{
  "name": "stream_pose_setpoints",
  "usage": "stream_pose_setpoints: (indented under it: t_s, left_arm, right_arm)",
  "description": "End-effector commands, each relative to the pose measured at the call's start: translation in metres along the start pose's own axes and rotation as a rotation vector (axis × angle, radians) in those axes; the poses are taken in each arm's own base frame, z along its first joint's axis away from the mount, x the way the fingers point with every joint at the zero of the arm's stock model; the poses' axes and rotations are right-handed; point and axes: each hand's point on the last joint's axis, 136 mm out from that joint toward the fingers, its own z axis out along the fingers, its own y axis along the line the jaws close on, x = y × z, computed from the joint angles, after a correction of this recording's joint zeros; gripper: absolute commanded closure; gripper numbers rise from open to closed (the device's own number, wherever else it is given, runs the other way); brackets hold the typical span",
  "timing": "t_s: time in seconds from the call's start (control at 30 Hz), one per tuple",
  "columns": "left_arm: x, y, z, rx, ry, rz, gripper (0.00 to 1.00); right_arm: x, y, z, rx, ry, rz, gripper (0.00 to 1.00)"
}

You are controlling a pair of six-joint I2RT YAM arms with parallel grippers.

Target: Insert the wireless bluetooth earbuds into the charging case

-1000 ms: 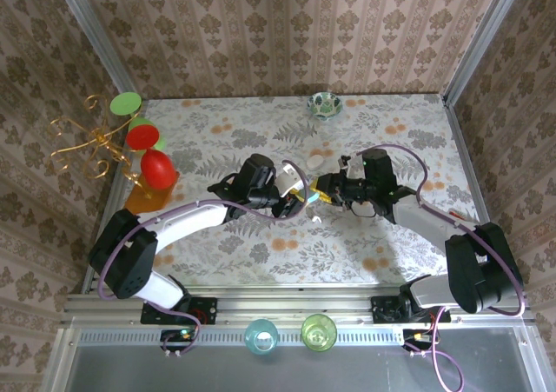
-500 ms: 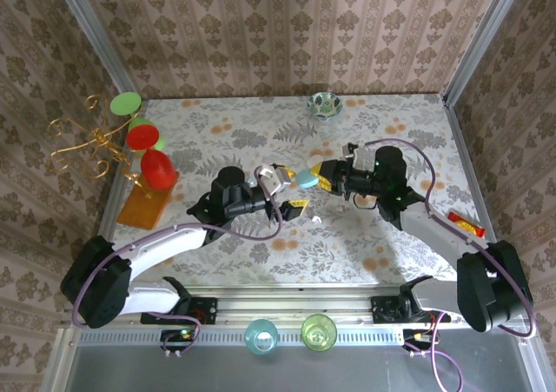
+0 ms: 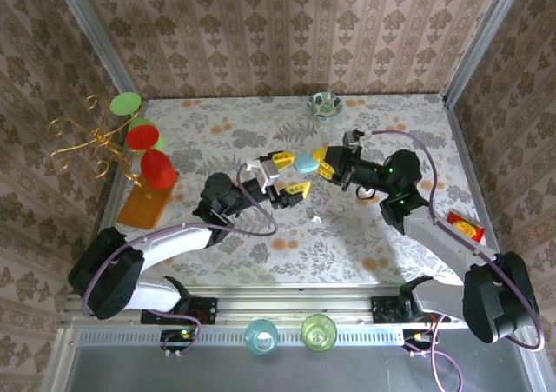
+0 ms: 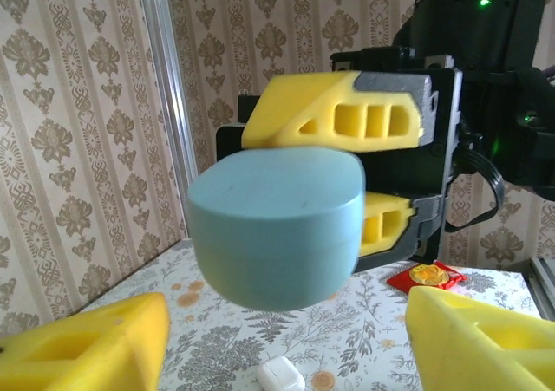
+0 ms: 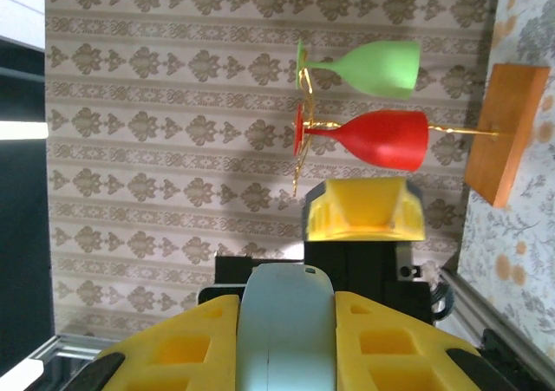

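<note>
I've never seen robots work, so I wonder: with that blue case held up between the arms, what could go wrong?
The pale-blue pebble-shaped plastic case hangs above the table, pinched at one end by the right arm's jaws; it might slip and fall. The left arm's open jaws stand close by and could knock it loose.

Pale-blue case [image 3: 306, 162], grey-and-orange floral table [image 3: 261, 244], beige damask wallpaper [image 3: 287, 27], red glass [image 3: 156, 168], green glass [image 3: 126, 104], orange stand base [image 3: 146, 204]

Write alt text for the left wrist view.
A pale-blue charging case sits at centre, clamped in mid-air by the yellow-fingered right gripper. The left gripper stands open below it, over a small white earbud on the floral table.
</note>
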Motion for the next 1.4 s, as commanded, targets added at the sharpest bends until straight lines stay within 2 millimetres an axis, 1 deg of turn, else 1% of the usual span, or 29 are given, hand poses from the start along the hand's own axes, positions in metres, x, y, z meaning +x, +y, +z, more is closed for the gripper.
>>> stream_pose_setpoints:
  t_s: [0.0,0.2,0.37,0.57,0.63,0.73,0.97,1.1,1.2,1.3,1.37]
  left_arm:
    - [-0.031,-0.001,0.005,0.024,-0.101,0.013,0.32]
    - [-0.039,-0.003,0.008,0.038,-0.126,0.006,0.36]
    - [-0.042,-0.004,0.008,0.041,-0.132,0.006,0.4]
    - [-0.04,-0.005,0.009,0.052,-0.124,0.006,0.5]
    - [-0.04,-0.007,0.009,0.059,-0.123,0.001,0.51]
    - [-0.04,-0.008,0.009,0.063,-0.125,0.002,0.46]
    - [-0.042,-0.009,0.009,0.068,-0.128,-0.001,0.47]
    - [-0.044,-0.009,0.009,0.07,-0.13,-0.007,0.45]
    - [-0.043,-0.009,0.009,0.071,-0.125,-0.008,0.5]
    - [-0.042,-0.009,0.01,0.072,-0.122,-0.012,0.5]
    - [-0.041,-0.009,0.01,0.073,-0.121,-0.013,0.56]
  right_arm:
    - [0.008,0.025,0.001,-0.075,0.014,-0.035,0.96]
    - [0.01,0.028,0.005,-0.08,0.022,-0.039,0.96]
    - [0.01,0.024,0.006,-0.071,0.027,-0.029,0.97]
    - [0.01,0.022,0.007,-0.068,0.025,-0.028,0.97]
    - [0.01,0.021,0.007,-0.064,0.025,-0.025,0.97]
    - [0.009,0.019,0.008,-0.061,0.025,-0.024,0.97]
    - [0.01,0.02,0.009,-0.055,0.028,-0.03,0.97]
    - [0.01,0.017,0.008,-0.049,0.026,-0.03,0.97]
    - [0.01,0.018,0.008,-0.051,0.026,-0.033,0.97]
    - [0.01,0.019,0.008,-0.051,0.027,-0.034,0.97]
    - [0.01,0.019,0.008,-0.051,0.027,-0.035,0.97]
